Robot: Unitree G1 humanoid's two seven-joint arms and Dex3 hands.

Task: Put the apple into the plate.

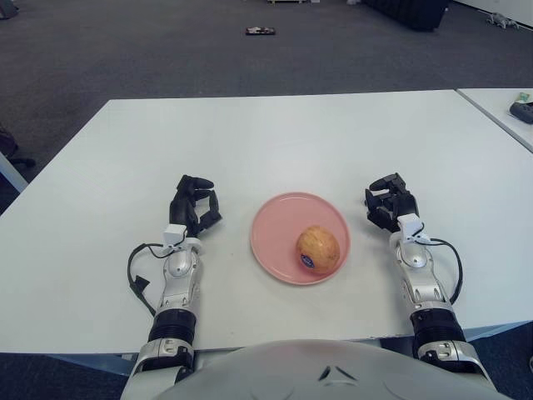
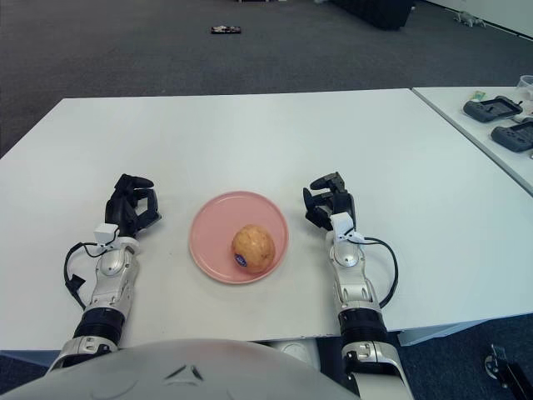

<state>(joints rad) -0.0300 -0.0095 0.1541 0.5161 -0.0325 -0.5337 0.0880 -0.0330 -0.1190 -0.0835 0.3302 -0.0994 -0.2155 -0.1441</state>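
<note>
Apple (image 1: 318, 248) sits in the plate (image 1: 275, 218), just left of the right hand (image 1: 390, 202), so the job looks done; both it and the left hand (image 1: 195, 205) are curled, holding nothing.

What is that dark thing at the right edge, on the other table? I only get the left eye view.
Observer: The right eye view shows it whole: a black handheld device, with a second black device lying just nearer, cut by the frame edge.
Operator: Anything else over there?
Observer: A see-through item behind them, at the edge; I cannot tell what it is.
Operator: Are the hands near them?
Observer: No. Both devices lie far right of the right hand, which shows right of the plate holding the apple; the left hand shows left of it.
</note>
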